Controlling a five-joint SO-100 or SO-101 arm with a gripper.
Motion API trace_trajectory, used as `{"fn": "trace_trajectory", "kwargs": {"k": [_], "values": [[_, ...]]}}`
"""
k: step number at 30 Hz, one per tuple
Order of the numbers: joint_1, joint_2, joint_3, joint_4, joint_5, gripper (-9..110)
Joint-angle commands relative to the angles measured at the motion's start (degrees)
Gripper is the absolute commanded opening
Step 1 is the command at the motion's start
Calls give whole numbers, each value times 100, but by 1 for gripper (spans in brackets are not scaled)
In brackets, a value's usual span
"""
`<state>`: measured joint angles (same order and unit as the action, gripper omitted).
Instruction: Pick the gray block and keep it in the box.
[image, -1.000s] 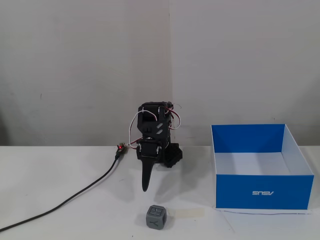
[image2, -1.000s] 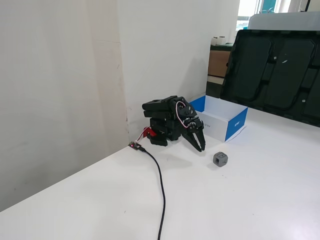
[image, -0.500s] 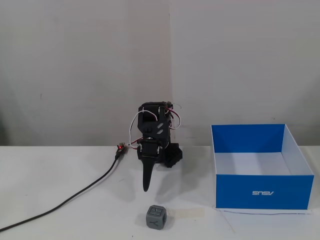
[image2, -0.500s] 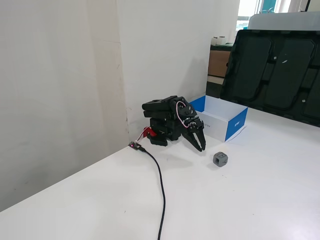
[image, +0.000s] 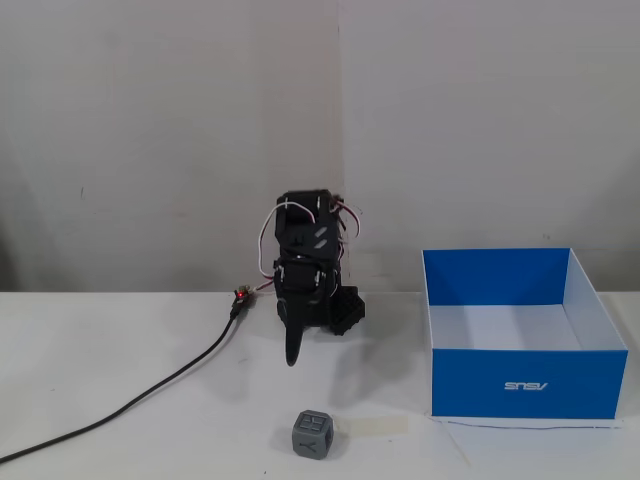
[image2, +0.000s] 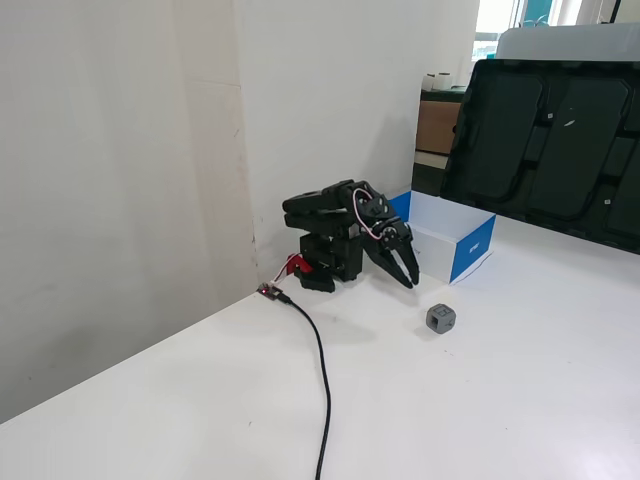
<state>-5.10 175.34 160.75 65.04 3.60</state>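
block (image: 312, 435) on table (image: 120, 350), near front edge in a fixed view, left of box (image: 524, 385), well apart from it. gripper (image: 292, 355) points down behind block, above table, empty. that view sees it edge-on, jaw gap hidden. a fixed view from side shows gripper (image2: 410, 277) jaws slightly apart, nothing between; block (image2: 440, 318) just beyond tips. cable (image2: 322, 380) runs from arm base.

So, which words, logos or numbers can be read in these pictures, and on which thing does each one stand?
"ASUS": a small white logo on the blue front of the box, seen upside down in a fixed view.
Embossed marks on the faces of the gray block: letter-like, but too small to read.
In the other fixed view the box shows no readable text, and the block is too small.
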Motion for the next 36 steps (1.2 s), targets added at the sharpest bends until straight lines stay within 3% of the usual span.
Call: {"fn": "trace_trajectory", "kwargs": {"k": [1, 10, 24, 36], "values": [[-44, -835, -896, -202, 141, 0], [-255, -2373, -1916, -114, 615, 0], [-563, -3744, -2830, 211, 1521, 16], [-554, -5221, -3375, -26, 1828, 19]]}}
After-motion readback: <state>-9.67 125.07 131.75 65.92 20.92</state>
